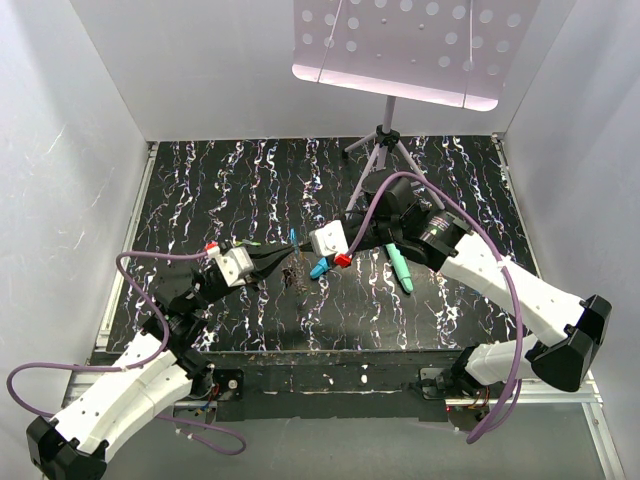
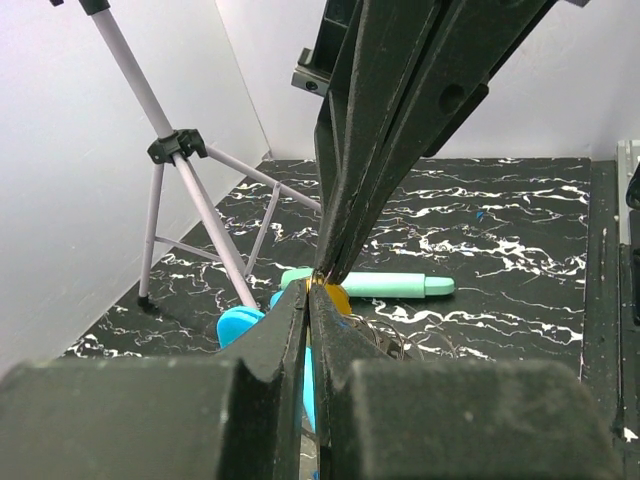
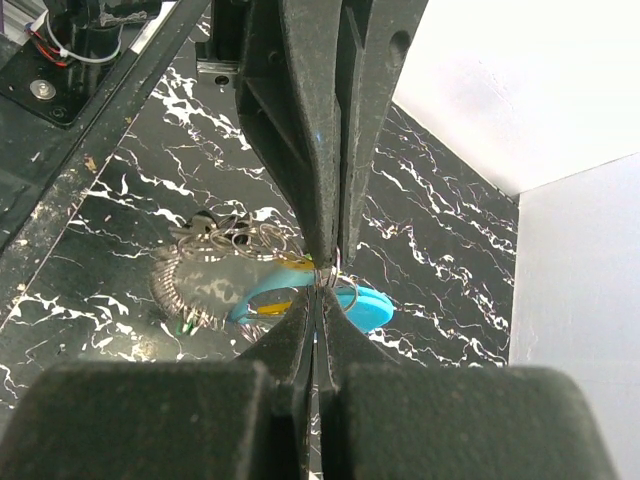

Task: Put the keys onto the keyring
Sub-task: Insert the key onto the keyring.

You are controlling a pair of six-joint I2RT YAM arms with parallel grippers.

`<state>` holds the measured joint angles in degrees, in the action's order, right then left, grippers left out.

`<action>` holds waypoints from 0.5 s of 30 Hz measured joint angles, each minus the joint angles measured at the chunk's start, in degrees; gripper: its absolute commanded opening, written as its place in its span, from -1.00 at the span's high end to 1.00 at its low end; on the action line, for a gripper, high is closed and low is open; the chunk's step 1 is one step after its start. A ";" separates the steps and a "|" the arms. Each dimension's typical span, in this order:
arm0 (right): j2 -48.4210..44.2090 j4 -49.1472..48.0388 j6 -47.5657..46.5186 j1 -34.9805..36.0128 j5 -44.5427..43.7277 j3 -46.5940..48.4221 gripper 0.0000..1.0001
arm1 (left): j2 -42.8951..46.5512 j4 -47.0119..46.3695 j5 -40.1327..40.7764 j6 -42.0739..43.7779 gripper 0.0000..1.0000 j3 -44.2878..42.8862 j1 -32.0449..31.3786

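1. At centre, hold left tool (image 2: pixel 308 292) and right tool (image 3: pixel 320 292) pinched shut, tip to tip, on thin wire (image 3: pixel 337 275) beside yellow key (image 3: pixel 293 262).
2. Thread gently toward keyring (image 3: pixel 365 305), held up in the air at tool tips.

Both arms reach inward; left end effector (image 2: pixel 308 298) and right end effector (image 3: pixel 320 300) closed, tips meeting.
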<state>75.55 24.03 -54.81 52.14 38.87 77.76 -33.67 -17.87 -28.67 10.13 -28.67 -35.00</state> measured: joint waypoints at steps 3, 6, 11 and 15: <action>-0.17 -0.63 0.74 -0.07 -0.15 -0.46 0.97 | 0.11 -0.59 0.20 -1.22 1.00 0.04 0.02; -0.20 -1.81 2.19 -0.37 -0.11 -0.92 0.97 | -0.02 -1.95 0.22 -3.80 1.00 0.31 0.46; -0.57 -5.07 5.11 -0.66 -0.02 -2.49 0.82 | -1.40 -8.44 -1.20 -12.28 1.00 2.21 3.67; -0.90 -6.25 7.45 -0.72 0.35 -3.15 0.29 | -2.67 -15.47 -1.99 -20.13 1.00 4.39 6.23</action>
<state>74.65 17.78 -47.35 51.42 39.22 74.61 -36.34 -33.34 -30.65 -10.00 -24.27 -28.77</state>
